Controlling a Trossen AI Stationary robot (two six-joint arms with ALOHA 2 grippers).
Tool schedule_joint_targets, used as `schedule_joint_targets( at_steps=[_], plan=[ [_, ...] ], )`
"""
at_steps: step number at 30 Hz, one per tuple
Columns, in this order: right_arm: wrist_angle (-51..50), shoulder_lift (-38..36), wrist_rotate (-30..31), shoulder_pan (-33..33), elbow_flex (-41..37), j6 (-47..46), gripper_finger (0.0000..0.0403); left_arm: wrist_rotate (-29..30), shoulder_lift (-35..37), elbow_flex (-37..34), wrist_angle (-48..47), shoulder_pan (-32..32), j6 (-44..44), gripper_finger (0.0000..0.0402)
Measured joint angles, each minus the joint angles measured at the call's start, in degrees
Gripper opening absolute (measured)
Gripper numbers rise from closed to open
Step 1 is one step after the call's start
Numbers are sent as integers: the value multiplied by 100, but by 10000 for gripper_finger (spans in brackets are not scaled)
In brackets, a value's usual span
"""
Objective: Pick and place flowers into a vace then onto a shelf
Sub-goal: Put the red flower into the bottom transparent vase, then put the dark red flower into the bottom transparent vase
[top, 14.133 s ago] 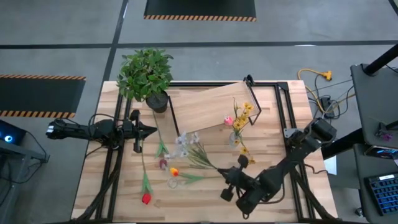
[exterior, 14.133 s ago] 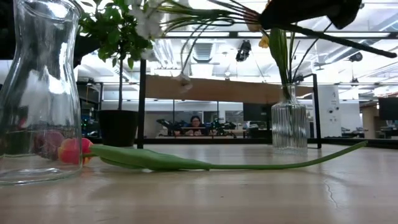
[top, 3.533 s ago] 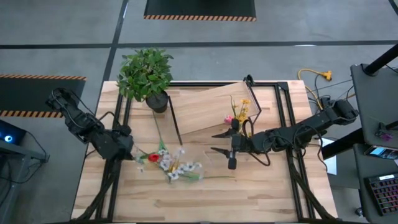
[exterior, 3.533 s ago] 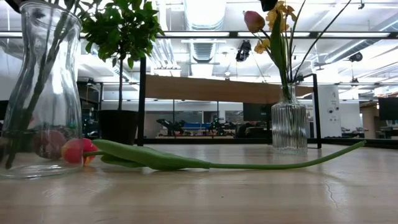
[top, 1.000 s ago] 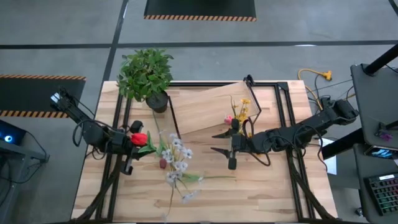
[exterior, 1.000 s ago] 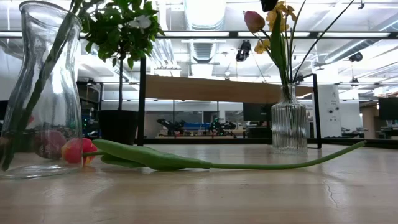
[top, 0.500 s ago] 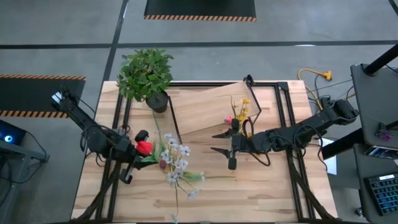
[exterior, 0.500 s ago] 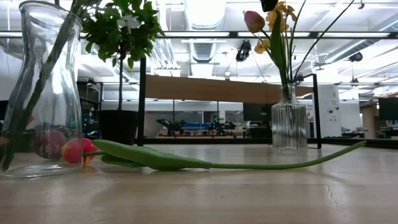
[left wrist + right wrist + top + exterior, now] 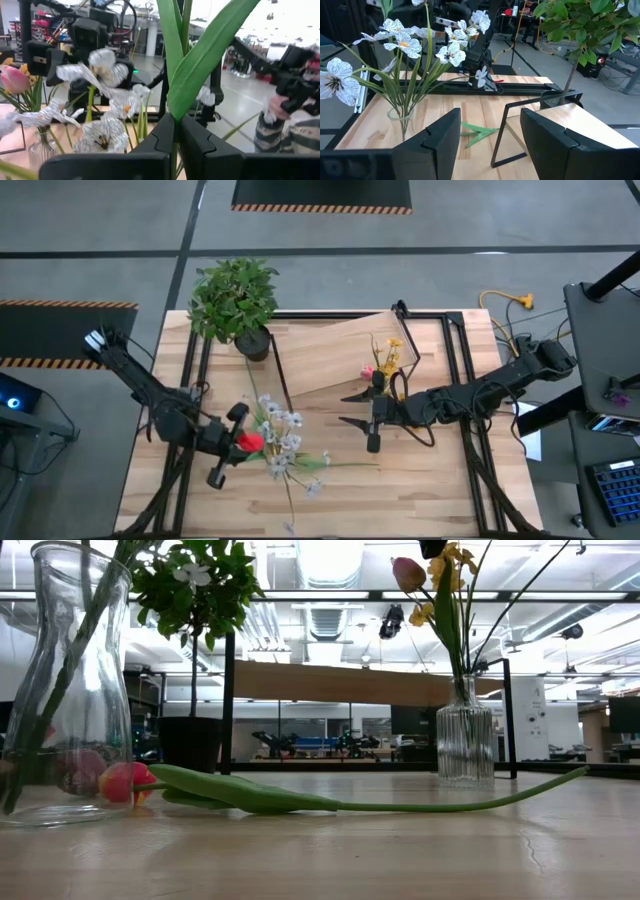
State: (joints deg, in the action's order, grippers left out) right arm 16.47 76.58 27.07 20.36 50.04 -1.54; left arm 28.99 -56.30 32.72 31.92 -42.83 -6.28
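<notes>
On the plank-wood tabletop (image 9: 420,500) we saw a potted plant (image 9: 234,302), the shelf (image 9: 330,350), two glass vases (image 9: 68,690) (image 9: 465,745) and an orange tulip (image 9: 300,798) lying flat.

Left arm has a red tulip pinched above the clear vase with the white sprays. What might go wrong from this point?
1. The left gripper is shut on the red tulip right beside the white sprays; lowering it may snag or push them out of the clear vase.
2. The tall vase could tip if the stem levers against its rim.
3. The orange tulip lies on the table close by and could be swept.
</notes>
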Motion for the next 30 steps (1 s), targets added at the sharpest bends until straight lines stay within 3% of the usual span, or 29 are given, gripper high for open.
schedule_joint_targets(
  at_steps=[16, 23, 28, 30],
  plan=[
    [0, 0, 0, 0, 0, 2, 199, -65, -495, -468, -40, 2, 34, 12],
    [-1, 0, 0, 1, 0, 2, 199, -103, -226, -570, -409, 7, 146, 100],
    [-2, 0, 0, 0, 0, 2, 199, -906, 171, -421, -1316, 0, 126, 174],
    [-3, 0, 0, 2, 0, 2, 199, -964, 377, -277, -1837, 1, 81, 191]
  ],
)
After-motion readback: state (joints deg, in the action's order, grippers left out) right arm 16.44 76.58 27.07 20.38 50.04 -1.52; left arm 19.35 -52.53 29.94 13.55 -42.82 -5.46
